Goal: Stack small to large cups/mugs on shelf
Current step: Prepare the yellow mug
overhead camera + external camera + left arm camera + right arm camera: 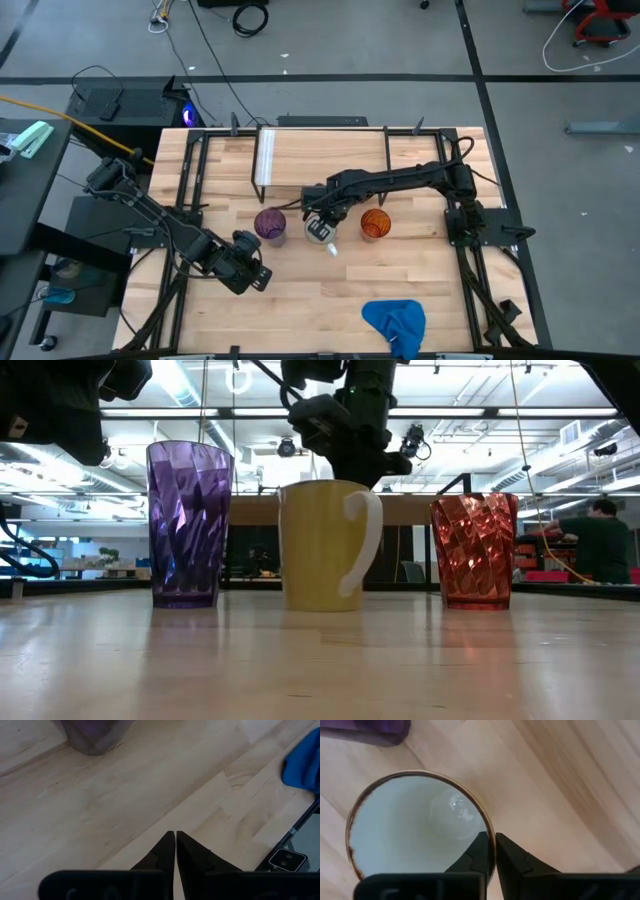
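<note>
A purple tumbler (270, 224), a yellow mug with a white handle and an orange cup (375, 222) stand upright in a row on the tabletop, each on its base. The mug's handle (362, 545) faces the near edge. My right gripper (320, 220) is above the mug, shut on its rim. My left gripper (252, 274) is shut and empty, over bare wood nearer the front than the tumbler. The light-wood shelf (405, 510) with black wire legs stands behind the cups toward the far edge. My right gripper holds the mug's rim (491, 836) on the side away from the purple tumbler, with one finger (479, 851) inside the mug and the other (512, 854) outside. The fingers come from above, pointing down. The mug stands upright with its base (320, 605) on the table.
A crumpled blue cloth (396, 320) lies near the table's front edge, right of centre. Black metal frames run along the table's left (180, 210) and right (470, 230) sides. Bare wood lies between the cups and the front edge.
</note>
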Tool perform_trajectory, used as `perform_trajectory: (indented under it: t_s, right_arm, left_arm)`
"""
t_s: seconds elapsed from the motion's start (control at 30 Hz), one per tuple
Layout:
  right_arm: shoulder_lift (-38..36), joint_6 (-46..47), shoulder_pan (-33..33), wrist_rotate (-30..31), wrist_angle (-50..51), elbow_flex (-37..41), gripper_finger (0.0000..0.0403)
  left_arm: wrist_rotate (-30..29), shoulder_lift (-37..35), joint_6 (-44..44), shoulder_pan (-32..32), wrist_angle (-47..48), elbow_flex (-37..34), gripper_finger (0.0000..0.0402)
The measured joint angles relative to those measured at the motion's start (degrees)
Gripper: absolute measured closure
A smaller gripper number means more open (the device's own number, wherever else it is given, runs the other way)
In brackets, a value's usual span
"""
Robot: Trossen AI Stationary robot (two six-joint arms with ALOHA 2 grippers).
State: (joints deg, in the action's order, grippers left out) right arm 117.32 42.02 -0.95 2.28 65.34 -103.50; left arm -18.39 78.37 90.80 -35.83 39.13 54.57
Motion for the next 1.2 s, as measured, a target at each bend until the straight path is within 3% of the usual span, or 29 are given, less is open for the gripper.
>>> perform_trajectory:
  t_s: [1.2]
  right_arm:
    - [-3.98, -0.56, 0.07, -1.09, -0.48, 0.75, 0.0342]
  left_arm:
    - [-0.01, -0.02, -0.6, -0.05, -0.82, 0.02, 0.0387]
